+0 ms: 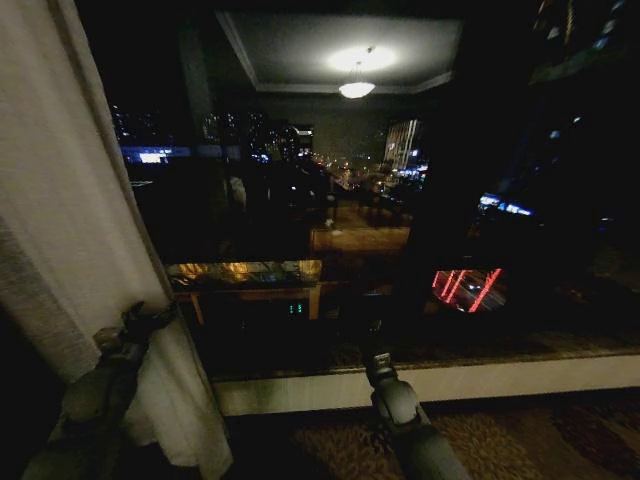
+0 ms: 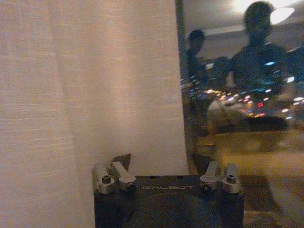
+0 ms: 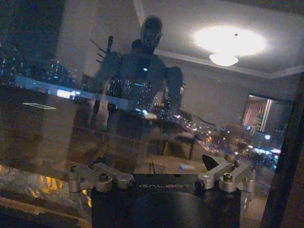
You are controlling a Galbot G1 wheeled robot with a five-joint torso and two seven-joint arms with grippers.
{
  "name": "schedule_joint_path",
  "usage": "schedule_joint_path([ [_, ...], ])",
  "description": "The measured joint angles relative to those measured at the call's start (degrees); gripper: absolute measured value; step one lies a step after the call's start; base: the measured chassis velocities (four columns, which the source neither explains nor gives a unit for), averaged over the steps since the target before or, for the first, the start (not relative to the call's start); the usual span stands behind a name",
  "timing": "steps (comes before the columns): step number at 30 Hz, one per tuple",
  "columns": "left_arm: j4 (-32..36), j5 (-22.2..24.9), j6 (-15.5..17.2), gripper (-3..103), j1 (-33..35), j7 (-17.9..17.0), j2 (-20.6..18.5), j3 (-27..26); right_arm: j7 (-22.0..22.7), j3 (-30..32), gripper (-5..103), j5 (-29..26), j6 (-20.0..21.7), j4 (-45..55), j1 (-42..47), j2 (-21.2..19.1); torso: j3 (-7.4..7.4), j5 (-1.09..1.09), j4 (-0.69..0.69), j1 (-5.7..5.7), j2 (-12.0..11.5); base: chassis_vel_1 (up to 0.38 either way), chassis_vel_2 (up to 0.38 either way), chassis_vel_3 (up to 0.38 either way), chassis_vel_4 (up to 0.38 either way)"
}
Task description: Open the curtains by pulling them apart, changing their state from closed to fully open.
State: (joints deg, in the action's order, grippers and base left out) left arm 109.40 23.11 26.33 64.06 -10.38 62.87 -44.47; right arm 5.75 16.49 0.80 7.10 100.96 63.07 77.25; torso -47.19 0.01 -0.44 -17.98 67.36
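Nearest, the right gripper (image 1: 378, 362) hovers low at centre before the windowsill (image 1: 500, 378), its claw spread and empty, pointed at dark window glass (image 3: 142, 95). At left, the left gripper (image 1: 150, 322) presses into the sheer curtain (image 1: 70, 200), likely to bunch it aside; its claw appears spread against the fabric. No containers are present.

A patterned carpet (image 1: 500, 440) covers the floor at the foot of the window, dim in the low light. A pale window sill (image 1: 480, 380) runs along its far edge. The gathered sheer curtain (image 1: 60, 200) hangs down at the left toward the carpet.
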Motion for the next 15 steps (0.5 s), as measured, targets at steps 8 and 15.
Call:
schedule_joint_path([
  [8,-1.65,-0.2,1.2,46,-2.21,-10.16,0.63,2.89,0.01,-0.25,100,0.02,0.0,-0.12,0.06,0.05,0.0,0.0,0.01,0.0,0.0,0.0,0.0,0.0,0.0],
  [15,-2.01,-0.21,1.28,20,-2.31,-11.26,0.71,3.17,0.02,-0.39,100,0.01,-0.05,-0.45,-0.36,-0.18,0.0,0.0,0.01,0.0,0.0,0.0,0.0,0.0,0.0],
])
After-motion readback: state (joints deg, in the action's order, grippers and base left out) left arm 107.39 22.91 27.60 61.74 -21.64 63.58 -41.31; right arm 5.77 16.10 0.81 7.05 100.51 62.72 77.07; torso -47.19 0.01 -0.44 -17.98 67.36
